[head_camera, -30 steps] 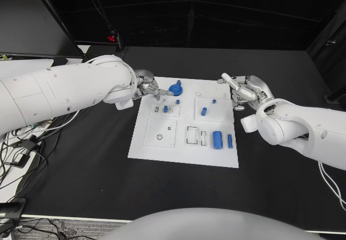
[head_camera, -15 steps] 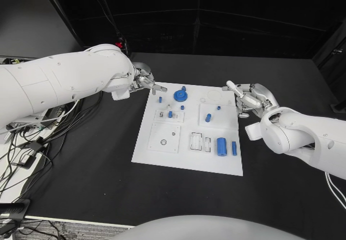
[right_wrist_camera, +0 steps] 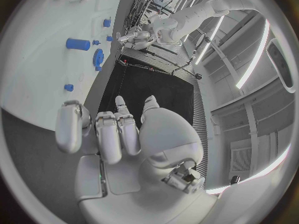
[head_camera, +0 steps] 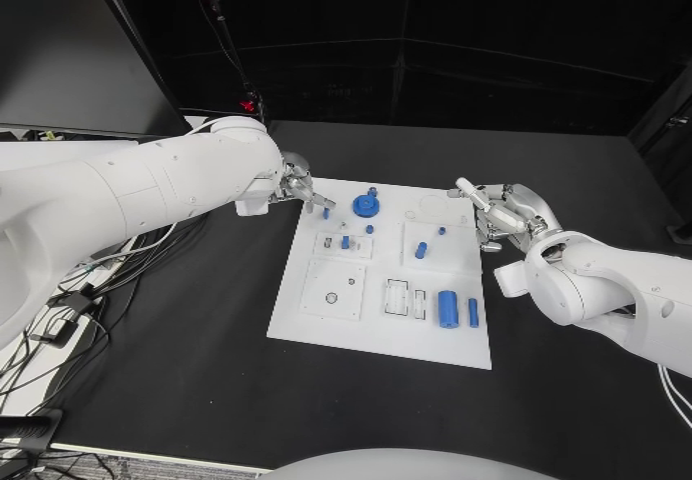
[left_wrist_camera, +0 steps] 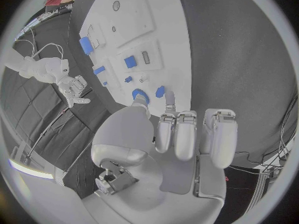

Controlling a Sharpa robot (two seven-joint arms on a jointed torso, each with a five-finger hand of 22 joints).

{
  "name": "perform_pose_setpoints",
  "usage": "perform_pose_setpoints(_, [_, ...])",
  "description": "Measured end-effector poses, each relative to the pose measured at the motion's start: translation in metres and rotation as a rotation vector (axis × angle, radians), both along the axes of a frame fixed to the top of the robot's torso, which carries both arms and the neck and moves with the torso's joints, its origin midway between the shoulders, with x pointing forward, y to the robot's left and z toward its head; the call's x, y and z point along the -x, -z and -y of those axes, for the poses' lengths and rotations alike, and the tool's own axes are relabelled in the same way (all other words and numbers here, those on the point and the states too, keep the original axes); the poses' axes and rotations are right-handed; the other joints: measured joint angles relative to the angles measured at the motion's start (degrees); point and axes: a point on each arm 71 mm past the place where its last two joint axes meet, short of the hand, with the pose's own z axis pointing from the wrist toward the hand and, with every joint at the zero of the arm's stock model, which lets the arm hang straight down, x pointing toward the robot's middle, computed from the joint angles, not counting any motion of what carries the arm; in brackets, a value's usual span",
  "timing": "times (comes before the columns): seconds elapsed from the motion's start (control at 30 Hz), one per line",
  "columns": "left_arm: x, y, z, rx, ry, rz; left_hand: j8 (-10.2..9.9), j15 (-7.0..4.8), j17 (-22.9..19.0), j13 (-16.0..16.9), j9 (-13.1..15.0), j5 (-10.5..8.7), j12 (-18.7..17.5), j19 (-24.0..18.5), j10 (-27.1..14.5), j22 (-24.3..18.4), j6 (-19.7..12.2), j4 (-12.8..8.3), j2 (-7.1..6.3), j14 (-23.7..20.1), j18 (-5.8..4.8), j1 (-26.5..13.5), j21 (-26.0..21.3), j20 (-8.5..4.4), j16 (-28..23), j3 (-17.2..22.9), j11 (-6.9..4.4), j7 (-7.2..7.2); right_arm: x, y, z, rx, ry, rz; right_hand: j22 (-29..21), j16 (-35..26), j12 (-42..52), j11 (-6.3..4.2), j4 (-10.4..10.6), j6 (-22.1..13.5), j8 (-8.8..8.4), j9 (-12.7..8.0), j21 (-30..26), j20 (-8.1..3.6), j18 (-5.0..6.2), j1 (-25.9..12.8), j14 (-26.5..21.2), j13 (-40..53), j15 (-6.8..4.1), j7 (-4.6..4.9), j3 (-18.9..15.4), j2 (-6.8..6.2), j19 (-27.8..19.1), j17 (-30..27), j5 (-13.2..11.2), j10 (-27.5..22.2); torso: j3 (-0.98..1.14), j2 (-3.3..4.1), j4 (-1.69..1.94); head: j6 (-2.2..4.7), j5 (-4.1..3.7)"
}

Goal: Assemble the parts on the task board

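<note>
Small blue parts [head_camera: 447,305] on the white task board [head_camera: 346,325] look light, rigid, pinchable by their sides; left hand [head_camera: 296,187] and right hand [head_camera: 498,212] flank it, fingers [left_wrist_camera: 176,134] loosely spread, empty.

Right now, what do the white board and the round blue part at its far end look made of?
The flat white task board looks like matte plastic or painted sheet: even, no glare. The round blue gear-like part looks like moulded or printed plastic: uniform saturated colour, dull surface. Neither can be confirmed.
</note>
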Motion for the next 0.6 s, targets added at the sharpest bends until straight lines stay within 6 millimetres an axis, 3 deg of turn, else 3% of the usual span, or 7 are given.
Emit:
perform_pose_setpoints(0.2, [-0.004, 0.001, 0.006, -0.018, 0.027, 0.011, -0.4, 0.0, 0.0, 0.0, -0.6, -4.43, 0.0, 0.0, 0.0, 0.0, 0.4, 0.0, 0.48, 0.0, 0.0, -3.5, 0.0, 0.0, 0.0, -2.7, 0.0, 0.0, 0.0, 0.0, 0.0, 0.0, 0.0, 0.0, 0.0, 0.0, 0.0, 0.21, 0.0, -0.2, 0.0, 0.0, 0.0, 0.21, 0.0, 0.2, 0.0, 0.0, 0.0, 0.21, 0.0, 0.17, -0.2, 0.0, 0.3, 0.2, 0.03, -0.03, -0.02, 1.04, -0.11])
perform_pose_setpoints(0.3, [-0.005, 0.002, 0.009, -0.02, 0.042, 0.013, -0.4, 0.0, 0.0, 0.0, -0.8, -4.83, 0.0, 0.0, 0.0, 0.0, 0.6, 0.0, 0.45, 0.0, 0.0, -5.4, 0.0, 0.0, 0.0, -4.3, 0.0, -0.19, 0.0, 0.0, 0.0, 0.0, 0.0, 0.0, 0.0, 0.0, 0.0, 0.21, 0.0, -0.2, 0.0, 0.0, 0.0, 0.21, 0.0, 0.2, 0.0, 0.0, 0.0, 0.21, 0.0, 0.23, -0.2, 0.0, 0.3, 0.2, 0.05, -0.06, -0.02, 1.44, -0.3])
perform_pose_setpoints(0.6, [-0.008, 0.002, 0.014, -0.028, 0.058, 0.017, -0.4, 0.0, 0.0, 0.0, -1.0, -4.83, 0.0, 0.0, 0.0, 0.0, 0.6, 0.0, 0.55, 0.0, 0.0, -5.3, 0.0, 0.0, 0.0, -4.4, 0.0, -0.19, 0.0, 0.0, -0.001, -0.001, -0.002, 0.0, 0.0, 0.0, 0.0, 0.21, 0.0, -0.2, 0.0, 0.0, 0.0, 0.21, 0.0, 0.2, 0.0, 0.0, 0.0, 0.21, 0.0, 0.23, -0.2, 0.0, 0.3, 0.2, 0.06, -0.08, -0.02, 2.69, -0.55])
